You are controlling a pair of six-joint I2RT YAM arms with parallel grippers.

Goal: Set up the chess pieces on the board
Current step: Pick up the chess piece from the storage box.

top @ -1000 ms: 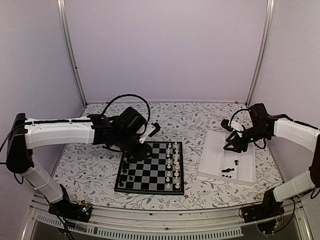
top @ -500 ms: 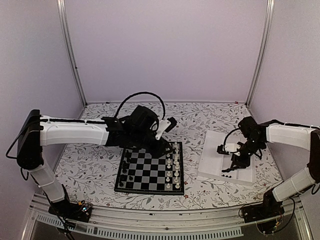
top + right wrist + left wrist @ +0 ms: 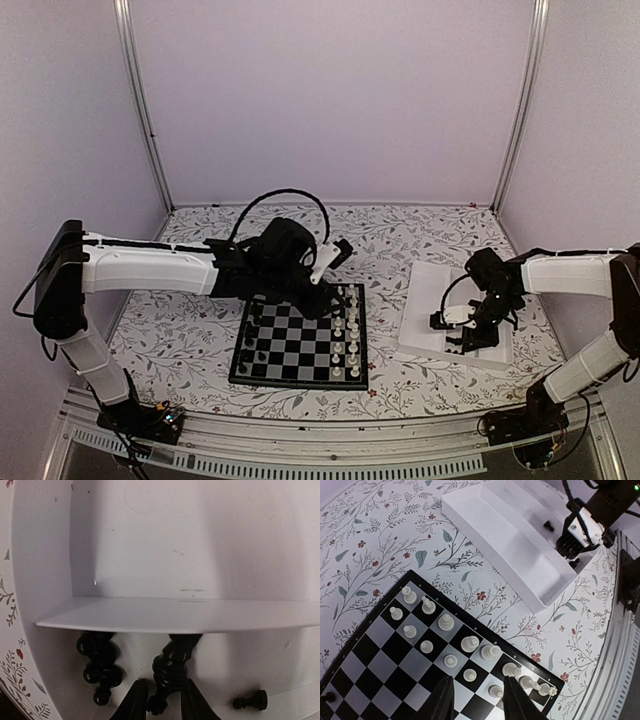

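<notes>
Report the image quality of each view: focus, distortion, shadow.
Top external: even, soft light; pieces on the chessboard small but resolvable. Left wrist: sharp on the white pieces; its own pincer dark and soft. Right wrist: tray wall bowed by the lens, shadow beneath it over the black pieces.

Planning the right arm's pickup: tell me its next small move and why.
Probably close the right gripper fully, then lift. It straddles a black chess piece lying in the white tray, but whether it pinches the piece is unclear. The black side of the board looks more than half filled.
</notes>
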